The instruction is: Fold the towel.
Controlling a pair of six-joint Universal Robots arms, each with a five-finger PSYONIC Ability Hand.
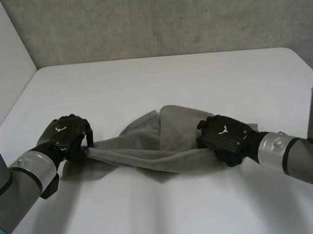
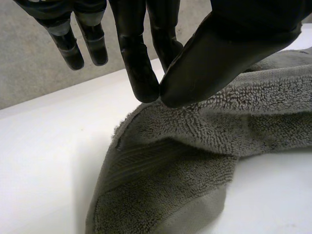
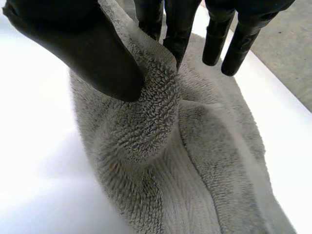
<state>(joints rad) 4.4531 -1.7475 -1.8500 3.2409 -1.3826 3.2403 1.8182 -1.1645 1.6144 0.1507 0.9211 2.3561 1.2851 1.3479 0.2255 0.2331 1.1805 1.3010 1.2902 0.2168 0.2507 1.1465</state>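
- Head view: the grey towel [image 1: 164, 146] lies crumpled on the white table [image 1: 159, 84], on the half nearer the robot, and is stretched between the two hands.
- The left hand [image 1: 66, 136] is at the towel's left end. The right hand [image 1: 226, 136] sits on the towel's right part, over bunched cloth.
- A taut band of cloth runs from the left hand across to the bunched mass by the right hand.
- Left wrist view: the left hand's thumb [image 2: 219, 58] and one finger [image 2: 141, 73] meet on the towel's edge and pinch the cloth there. The other fingers hang straight, clear of the cloth.
- Under that pinch the towel's end droops to the table, with its flat woven border visible.
- Right wrist view: the right hand's thumb [image 3: 92, 53] and fingers [image 3: 178, 34] pinch a raised ridge of towel between them. Two further fingers are straight and stand apart from the ridge, above the cloth.
- A grey wall [image 1: 154, 19] stands behind the table.
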